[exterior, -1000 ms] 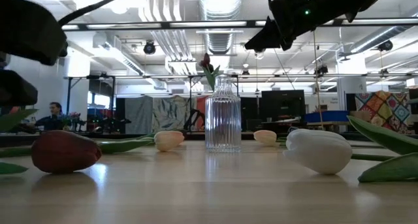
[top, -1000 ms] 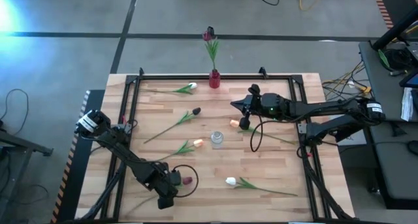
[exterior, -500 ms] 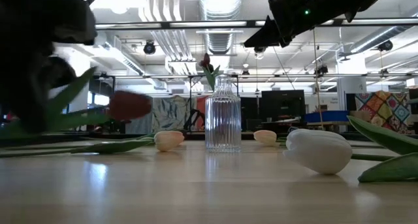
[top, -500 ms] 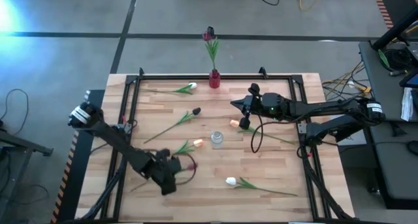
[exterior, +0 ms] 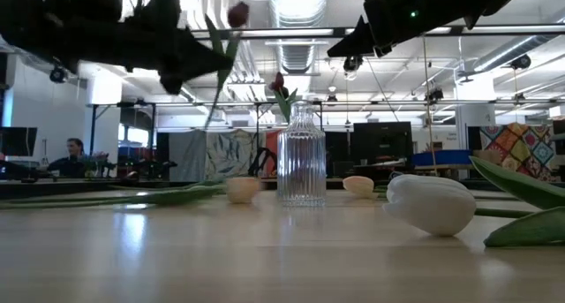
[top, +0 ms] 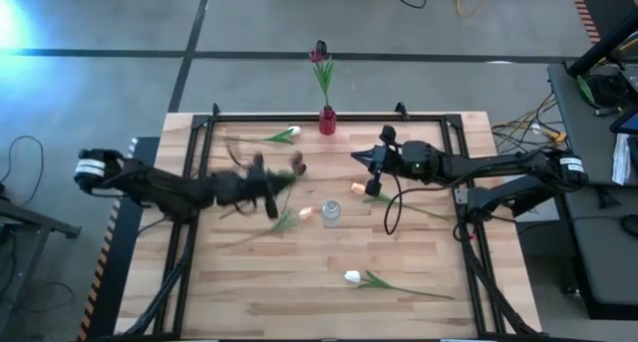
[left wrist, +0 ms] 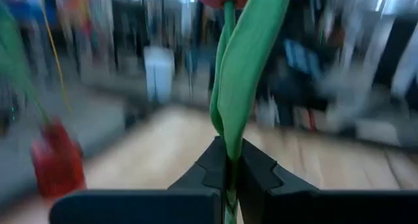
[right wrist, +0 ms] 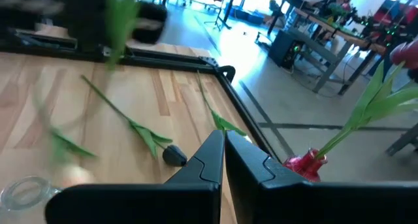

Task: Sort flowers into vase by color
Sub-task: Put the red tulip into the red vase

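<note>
We see the left gripper (left wrist: 228,168) clamped on a maroon tulip's (exterior: 237,14) stem, its head cropped; the right gripper (right wrist: 222,152) hangs closed, empty.

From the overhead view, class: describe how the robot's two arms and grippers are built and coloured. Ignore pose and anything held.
Both arms are dark, slim and jointed. The left arm wears a white band near its outer end. The right arm has a white band too, a black cable looping beneath, and a small green light near its wrist. The left gripper and right gripper each have two dark, angular fingers.
</note>
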Controlling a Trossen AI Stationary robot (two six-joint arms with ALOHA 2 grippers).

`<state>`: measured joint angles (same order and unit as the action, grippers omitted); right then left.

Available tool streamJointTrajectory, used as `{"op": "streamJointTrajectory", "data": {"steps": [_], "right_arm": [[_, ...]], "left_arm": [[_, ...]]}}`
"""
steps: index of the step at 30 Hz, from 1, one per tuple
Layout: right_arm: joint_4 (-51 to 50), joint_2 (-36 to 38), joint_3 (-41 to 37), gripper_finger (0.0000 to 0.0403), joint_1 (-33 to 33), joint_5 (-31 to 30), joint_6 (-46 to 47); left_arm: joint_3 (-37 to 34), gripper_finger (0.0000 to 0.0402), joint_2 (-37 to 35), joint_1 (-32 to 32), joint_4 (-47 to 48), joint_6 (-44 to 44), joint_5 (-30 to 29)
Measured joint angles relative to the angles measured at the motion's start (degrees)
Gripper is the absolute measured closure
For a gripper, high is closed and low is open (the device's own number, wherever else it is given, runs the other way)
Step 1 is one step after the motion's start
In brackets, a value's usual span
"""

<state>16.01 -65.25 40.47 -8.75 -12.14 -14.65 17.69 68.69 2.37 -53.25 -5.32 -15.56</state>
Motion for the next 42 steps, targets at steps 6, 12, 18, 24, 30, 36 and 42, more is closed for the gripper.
{"op": "streamJointTrajectory", "data": {"steps": [6,12,18,24,30,36,42], "right_arm": [[2.46,-0.02,0.00,0.0394,-0.02,0.00,-1.20],[3.78,-0.06,0.00,0.0394,-0.04,0.00,-1.88],[4.13,-0.07,0.00,0.0394,-0.07,-0.01,-1.87],[4.07,-0.09,-0.29,0.0394,-0.07,0.00,-1.86],[4.02,-0.09,-0.52,0.0394,-0.04,0.00,-1.88],[4.07,-0.10,-1.08,0.0394,-0.02,0.00,-1.90],[4.67,-0.09,-1.92,0.0394,-0.04,0.00,-1.86]], "left_arm": [[0.93,0.0401,3.09,20.03,-17.03,1.42,20.51],[12.31,0.0401,11.88,29.73,-17.20,0.39,34.41],[25.29,0.0401,23.11,33.89,-17.20,0.47,40.00],[35.73,0.0402,31.66,36.78,-17.18,-0.31,41.69],[43.20,0.0401,36.27,38.66,-16.76,-3.36,43.33],[44.86,0.0401,35.76,40.79,-16.60,-4.20,44.91],[44.85,0.0401,35.41,44.23,-16.21,-4.17,44.51]]}}
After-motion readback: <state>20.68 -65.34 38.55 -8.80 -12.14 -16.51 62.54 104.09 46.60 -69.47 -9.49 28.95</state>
